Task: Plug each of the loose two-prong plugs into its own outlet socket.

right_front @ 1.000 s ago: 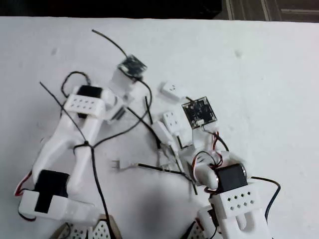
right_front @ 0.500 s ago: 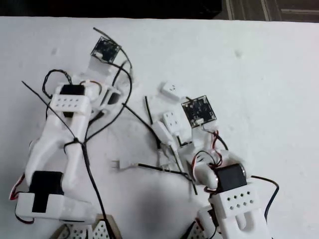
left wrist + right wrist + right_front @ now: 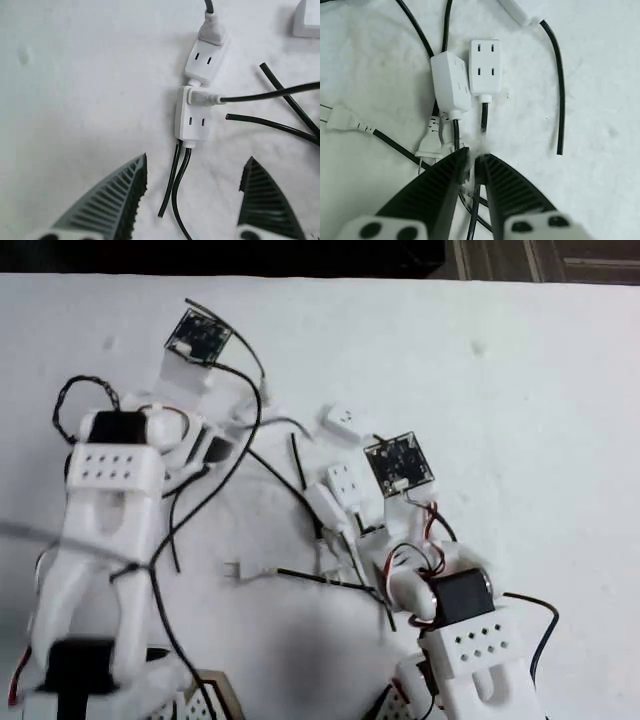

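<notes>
From above, a loose plug [image 3: 236,568] lies left of the right gripper [image 3: 345,545], its tips lost among cords [image 3: 300,578]; the left wrist view has the left gripper [image 3: 192,195] spread wide before two outlet blocks [image 3: 192,112], a third outlet [image 3: 307,20] cut off; in the right wrist view the right gripper pinches a blurred white piece [image 3: 472,172].

White 2-prong plug [image 3: 340,119] lies flat, loose; white socket [image 3: 485,67] near it, slots empty.

Bright even light; faint soft shadows.

left arm [image 3: 105,490] swung leftward and farther across the table [image 3: 520,380], away from the outlet sockets [image 3: 345,480], its black cable [image 3: 245,440] dragged along
</notes>
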Controlling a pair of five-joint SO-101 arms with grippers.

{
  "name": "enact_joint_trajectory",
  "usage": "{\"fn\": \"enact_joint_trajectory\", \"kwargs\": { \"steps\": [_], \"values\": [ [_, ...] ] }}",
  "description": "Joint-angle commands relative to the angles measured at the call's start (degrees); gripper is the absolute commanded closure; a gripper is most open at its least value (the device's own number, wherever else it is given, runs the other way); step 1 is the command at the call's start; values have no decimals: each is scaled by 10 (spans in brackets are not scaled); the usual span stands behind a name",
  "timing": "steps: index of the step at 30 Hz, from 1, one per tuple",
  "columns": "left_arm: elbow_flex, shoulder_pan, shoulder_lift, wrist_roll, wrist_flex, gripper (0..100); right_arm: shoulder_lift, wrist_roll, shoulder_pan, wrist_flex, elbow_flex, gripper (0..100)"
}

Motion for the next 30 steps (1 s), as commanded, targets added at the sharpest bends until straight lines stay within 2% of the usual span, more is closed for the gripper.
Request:
{"fn": "enact_joint_trajectory", "kwargs": {
  "steps": [1,7,13,16,21,26,30],
  "values": [
    [40,-1,-151,6,57,702,18,-2,-46,9,-6,971],
    [200,-4,-353,4,58,702,156,4,-62,13,-66,971],
    [330,-5,-478,4,38,702,270,-12,-62,8,-129,970],
    [390,-5,-507,4,4,702,295,-12,-62,8,-148,961],
    [456,-5,-516,4,-22,699,332,-11,-65,7,-155,825],
    [498,-5,-516,7,-29,702,370,-7,-66,-61,-156,852],
    [555,-5,-516,7,-78,702,406,-6,-67,-108,-166,868]
  ]
}}
